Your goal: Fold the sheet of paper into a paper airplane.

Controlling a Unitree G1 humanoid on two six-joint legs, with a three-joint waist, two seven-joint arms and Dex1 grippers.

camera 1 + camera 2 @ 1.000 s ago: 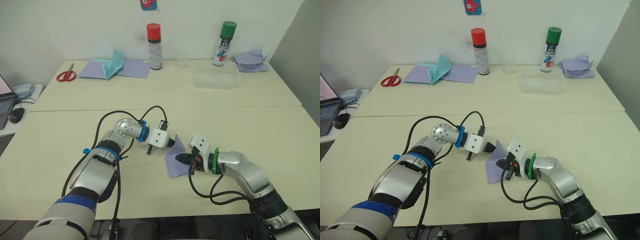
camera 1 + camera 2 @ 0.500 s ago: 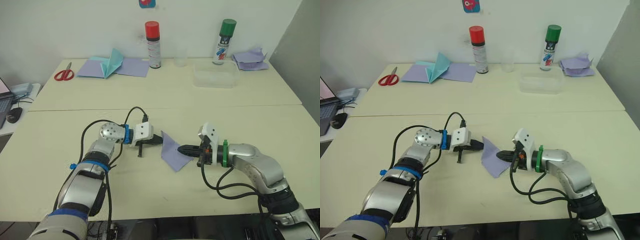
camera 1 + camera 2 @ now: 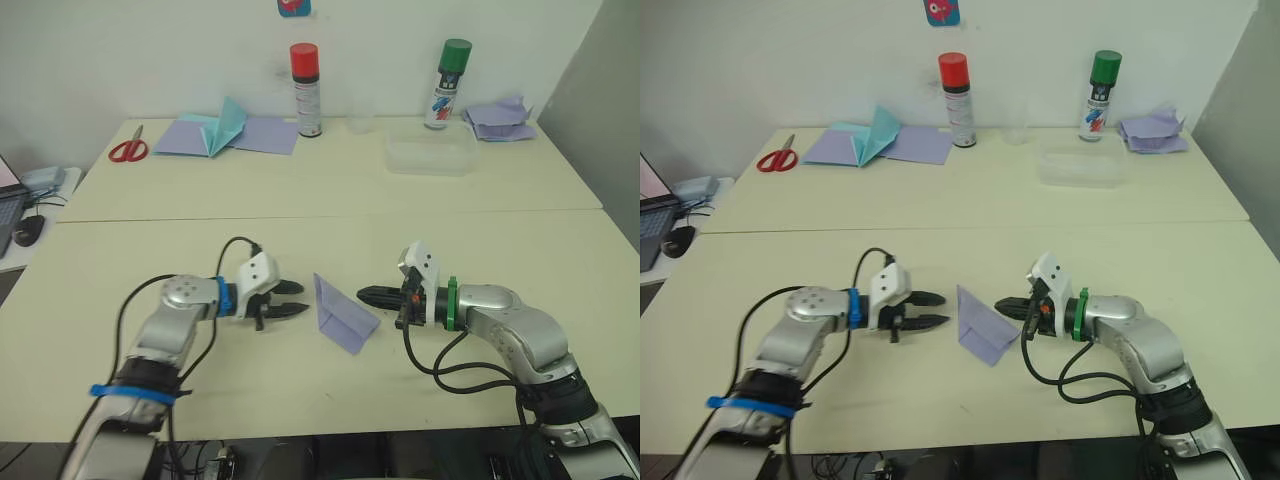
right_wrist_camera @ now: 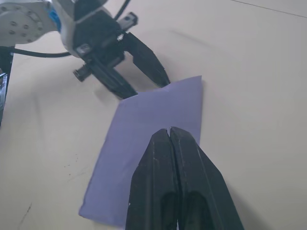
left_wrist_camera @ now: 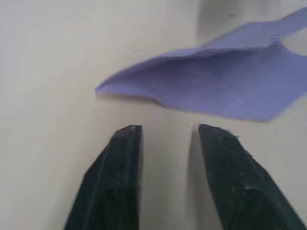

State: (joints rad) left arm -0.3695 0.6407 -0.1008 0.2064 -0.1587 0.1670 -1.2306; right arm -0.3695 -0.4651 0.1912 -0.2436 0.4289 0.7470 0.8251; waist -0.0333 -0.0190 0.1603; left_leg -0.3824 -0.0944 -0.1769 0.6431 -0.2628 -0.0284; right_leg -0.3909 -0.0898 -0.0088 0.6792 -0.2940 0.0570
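— Lying loose on the desk (image 3: 480,360), the sheet of paper (image 3: 340,317) sits between both pincers, partly folded. Left pincer (image 3: 296,299) apart, right pincer (image 3: 366,296) together, neither gripping.

— Risk: an unpinned sheet likely slides or springs open when pressed.

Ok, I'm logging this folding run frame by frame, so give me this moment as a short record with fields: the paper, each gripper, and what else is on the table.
paper: sheet of paper, lavender, partly folded, lying on the near table between the two grippers
left gripper: jaws open, beside the paper, not touching it
right gripper: jaws shut, empty, tip at the paper's edge
far table: red scissors, teal paper plane on lavender sheets, red-capped can, green-capped can, clear tray, crumpled lavender paper
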